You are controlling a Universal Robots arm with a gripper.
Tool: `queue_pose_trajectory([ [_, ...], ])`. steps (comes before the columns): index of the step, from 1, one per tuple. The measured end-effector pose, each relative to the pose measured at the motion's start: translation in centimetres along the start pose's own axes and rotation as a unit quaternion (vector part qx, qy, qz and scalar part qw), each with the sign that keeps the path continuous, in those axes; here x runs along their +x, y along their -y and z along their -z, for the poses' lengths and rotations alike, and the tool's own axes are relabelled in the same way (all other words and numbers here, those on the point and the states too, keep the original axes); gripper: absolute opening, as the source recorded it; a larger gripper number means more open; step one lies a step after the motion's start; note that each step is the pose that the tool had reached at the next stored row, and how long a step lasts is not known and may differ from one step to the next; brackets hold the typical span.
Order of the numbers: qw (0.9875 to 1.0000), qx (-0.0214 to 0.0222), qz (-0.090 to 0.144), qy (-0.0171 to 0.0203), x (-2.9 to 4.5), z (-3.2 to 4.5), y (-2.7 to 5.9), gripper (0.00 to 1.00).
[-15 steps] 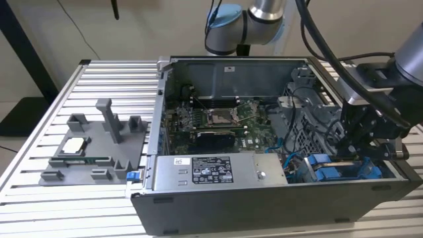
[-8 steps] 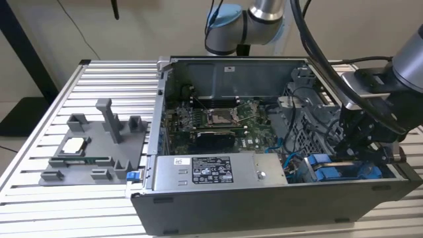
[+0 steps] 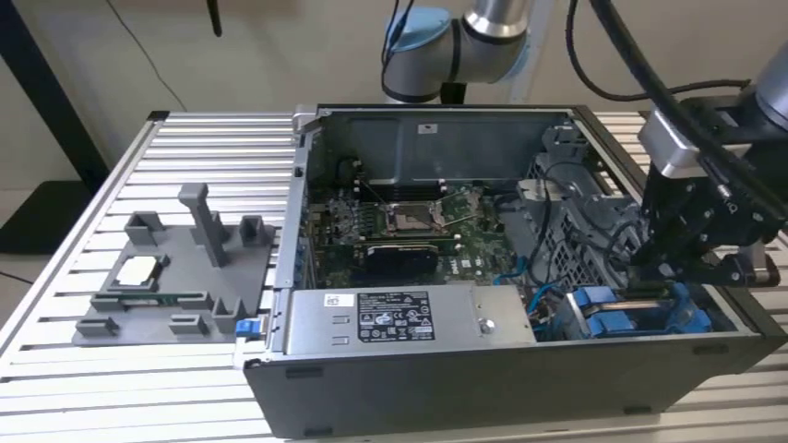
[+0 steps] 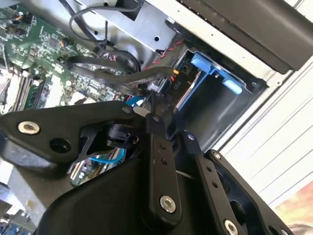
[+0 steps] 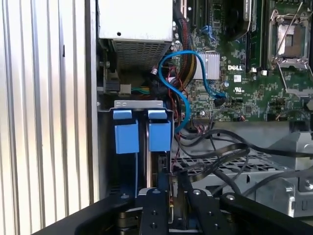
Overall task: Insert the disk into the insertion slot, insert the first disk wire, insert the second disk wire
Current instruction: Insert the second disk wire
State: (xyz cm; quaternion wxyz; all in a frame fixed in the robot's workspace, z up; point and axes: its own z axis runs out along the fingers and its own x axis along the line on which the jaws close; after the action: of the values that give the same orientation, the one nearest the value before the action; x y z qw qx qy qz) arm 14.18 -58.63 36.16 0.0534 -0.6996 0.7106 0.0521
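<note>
In the exterior view, a ribbed aluminium tabletop (image 3: 185, 148) of parallel slats spans the scene under even, soft light. Behind it rises a plain beige wall (image 3: 283, 46). A black post (image 3: 50, 92) stands at the exterior view's left above a dark floor patch (image 3: 37, 217).

Black gripper (image 3: 671, 263). Insertion slot (image 5: 142, 147): grey metal, bright blue clips. Motherboard (image 3: 419, 226): green. Data cable (image 5: 178, 88): light blue. Power-supply box (image 3: 407, 318): grey with a black-and-white label. Fixture (image 3: 173, 277) on the ribbed silver table (image 3: 74, 369): dark grey.
</note>
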Motion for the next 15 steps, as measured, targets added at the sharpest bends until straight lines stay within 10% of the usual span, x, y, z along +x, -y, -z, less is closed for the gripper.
queue_pose_trajectory([
  [8,1.0000,0.0000,0.000,-0.0001,-0.52,3.46,-0.01,0.24],
  [15,1.0000,0.0000,0.000,-0.0011,-0.56,3.66,-0.01,0.24],
])
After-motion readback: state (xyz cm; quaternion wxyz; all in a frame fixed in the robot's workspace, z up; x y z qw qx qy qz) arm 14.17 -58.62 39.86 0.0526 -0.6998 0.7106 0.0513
